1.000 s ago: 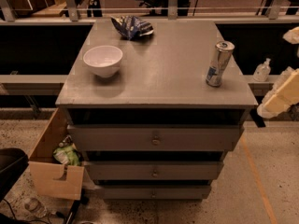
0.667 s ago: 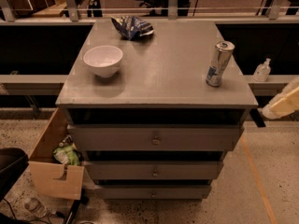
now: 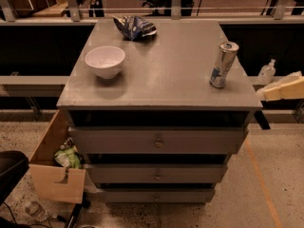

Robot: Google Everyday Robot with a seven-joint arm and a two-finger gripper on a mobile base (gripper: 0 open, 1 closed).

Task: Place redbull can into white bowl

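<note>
The redbull can (image 3: 223, 64), slim, silver with blue patches, stands upright near the right edge of the grey cabinet top (image 3: 161, 61). The white bowl (image 3: 105, 61) sits upright on the left side of the top, well apart from the can. My gripper (image 3: 280, 89) shows only as a pale cream shape at the right edge of the view, off the cabinet and to the right of the can, a little lower than its top. Nothing shows in it.
A blue-and-white snack bag (image 3: 135, 26) lies at the back of the top. Drawers (image 3: 156, 140) front the cabinet. A cardboard box (image 3: 54, 163) stands on the floor at left. A clear bottle (image 3: 267, 71) sits behind at right. A rail runs along the back.
The cream gripper shape at the right edge has dropped slightly. The can, bowl and bag have not moved.
</note>
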